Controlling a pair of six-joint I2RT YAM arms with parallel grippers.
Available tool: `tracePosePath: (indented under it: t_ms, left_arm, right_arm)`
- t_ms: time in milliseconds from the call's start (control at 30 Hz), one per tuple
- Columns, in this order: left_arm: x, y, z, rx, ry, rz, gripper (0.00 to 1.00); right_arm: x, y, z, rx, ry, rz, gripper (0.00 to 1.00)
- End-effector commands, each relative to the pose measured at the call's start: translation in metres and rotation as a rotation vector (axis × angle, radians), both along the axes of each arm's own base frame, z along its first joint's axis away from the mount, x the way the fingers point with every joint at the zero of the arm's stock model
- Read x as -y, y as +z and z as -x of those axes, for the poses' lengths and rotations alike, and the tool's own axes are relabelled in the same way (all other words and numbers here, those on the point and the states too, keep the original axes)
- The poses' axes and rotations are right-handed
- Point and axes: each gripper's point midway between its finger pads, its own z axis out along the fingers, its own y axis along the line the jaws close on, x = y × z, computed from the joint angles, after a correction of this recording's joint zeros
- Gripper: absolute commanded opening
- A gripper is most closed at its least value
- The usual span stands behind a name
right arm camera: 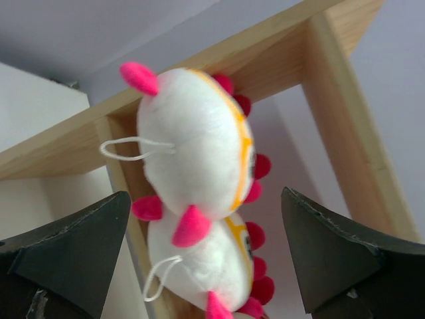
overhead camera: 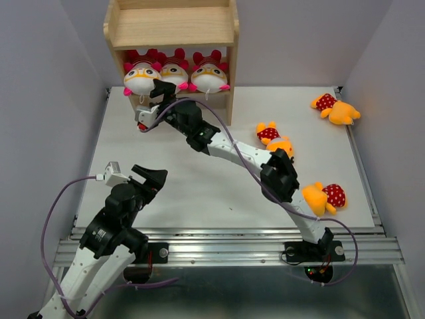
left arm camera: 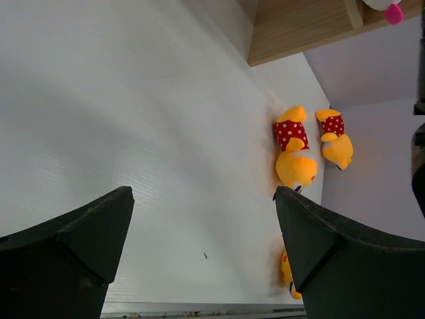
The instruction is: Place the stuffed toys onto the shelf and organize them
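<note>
Three white-faced stuffed toys (overhead camera: 141, 76) (overhead camera: 174, 72) (overhead camera: 209, 74) sit in a row on the lower tier of the wooden shelf (overhead camera: 172, 26). My right gripper (overhead camera: 157, 93) is open just in front of the leftmost one. In the right wrist view two white toys (right arm camera: 196, 156) (right arm camera: 212, 269) show ahead of my open right gripper (right arm camera: 204, 199), not held. Three orange-yellow toys (overhead camera: 335, 109) (overhead camera: 275, 138) (overhead camera: 324, 197) lie on the table at the right. My left gripper (overhead camera: 151, 178) is open and empty near the front left; it also shows in the left wrist view (left arm camera: 202, 199).
The shelf's upper tier (overhead camera: 174, 25) holds nothing. The white table (overhead camera: 199, 193) is walled by grey panels left, right and back. The right arm stretches diagonally across the table. The left wrist view shows orange toys (left arm camera: 293, 149) (left arm camera: 334, 136) (left arm camera: 287, 272) and the shelf's base (left arm camera: 299, 26).
</note>
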Motion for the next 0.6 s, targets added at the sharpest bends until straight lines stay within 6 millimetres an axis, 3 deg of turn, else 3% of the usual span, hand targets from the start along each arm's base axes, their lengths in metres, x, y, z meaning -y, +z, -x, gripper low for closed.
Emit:
tracePosePath:
  t_ms: [0, 133, 167, 233, 267, 300, 333, 367, 400, 433, 500, 567]
  left_arm:
    - [0.002, 0.006, -0.004, 0.036, -0.007, -0.001, 0.99]
    - [0.005, 0.008, -0.006, 0.038, -0.024, 0.0, 0.99]
    - [0.007, 0.011, -0.006, 0.05, -0.034, -0.003, 0.99]
    - [0.009, 0.019, -0.009, 0.074, -0.045, -0.006, 0.98]
    - [0.01, 0.022, -0.01, 0.082, -0.052, -0.013, 0.98]
    - [0.01, 0.027, -0.011, 0.093, -0.057, -0.023, 0.98]
    - [0.011, 0.037, -0.013, 0.118, -0.067, -0.047, 0.98]
    - [0.011, 0.041, -0.015, 0.129, -0.075, -0.062, 0.98]
    - [0.012, 0.048, -0.016, 0.146, -0.082, -0.075, 0.98]
    - [0.011, 0.059, -0.02, 0.163, -0.087, -0.108, 0.98]
    - [0.011, 0.076, -0.025, 0.199, -0.081, -0.127, 0.98]
    - [0.01, 0.102, -0.035, 0.24, -0.064, -0.154, 0.98]
  right_arm:
    - [0.022, 0.101, 0.035, 0.074, 0.086, -0.164, 1.0]
    - [0.027, 0.11, 0.04, 0.042, 0.095, -0.183, 1.0]
    - [0.032, 0.121, 0.047, 0.028, 0.111, -0.203, 1.0]
    - [0.035, 0.115, 0.055, -0.036, 0.137, -0.184, 1.0]
    - [0.033, 0.102, 0.063, -0.126, 0.181, -0.161, 1.0]
    - [0.037, 0.115, 0.074, -0.143, 0.217, -0.19, 1.0]
    - [0.049, 0.115, 0.084, -0.223, 0.238, -0.167, 1.0]
    - [0.048, 0.114, 0.103, -0.328, 0.322, -0.179, 1.0]
    - [0.057, 0.093, 0.108, -0.447, 0.327, -0.119, 1.0]
    - [0.075, 0.107, 0.116, -0.497, 0.339, -0.136, 1.0]
    - [0.091, 0.088, 0.138, -0.688, 0.399, -0.101, 1.0]
    - [0.125, 0.09, 0.142, -0.78, 0.396, -0.129, 1.0]
